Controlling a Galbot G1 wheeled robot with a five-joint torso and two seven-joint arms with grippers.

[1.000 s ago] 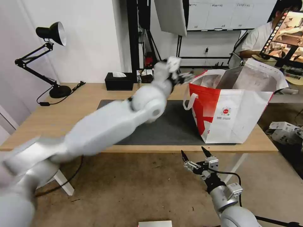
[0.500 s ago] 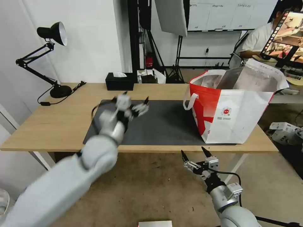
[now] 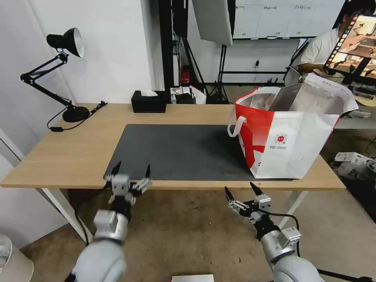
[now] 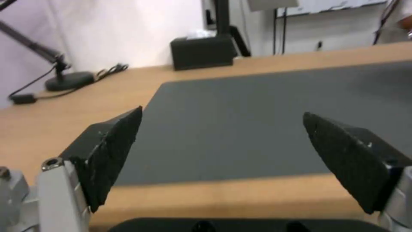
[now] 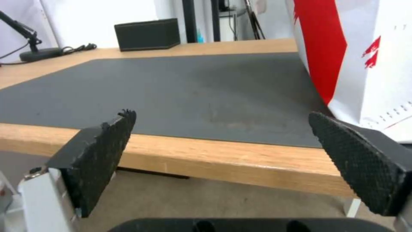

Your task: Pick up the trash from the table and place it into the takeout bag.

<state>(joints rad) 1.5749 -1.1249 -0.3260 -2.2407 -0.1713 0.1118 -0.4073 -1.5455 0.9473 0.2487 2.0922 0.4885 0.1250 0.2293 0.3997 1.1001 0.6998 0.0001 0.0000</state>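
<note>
Left gripper (image 3: 131, 171) and right gripper (image 3: 243, 192), both spread wide and empty, hang at the table's (image 3: 78, 156) near edge, the takeout bag (image 3: 290, 133) beyond the right one, likely light, floppy, best lifted by its handles.

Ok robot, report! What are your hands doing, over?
Left gripper open, at table edge. Right gripper open, below it. Bag upright on mat. Nothing blocking.

The head camera looks forward and down over the table (image 3: 78, 156) from its near side, taking in its whole top. Both wrist cameras sit low by the table's near edge, facing across the grey mat (image 4: 266, 129), which all views share.
</note>
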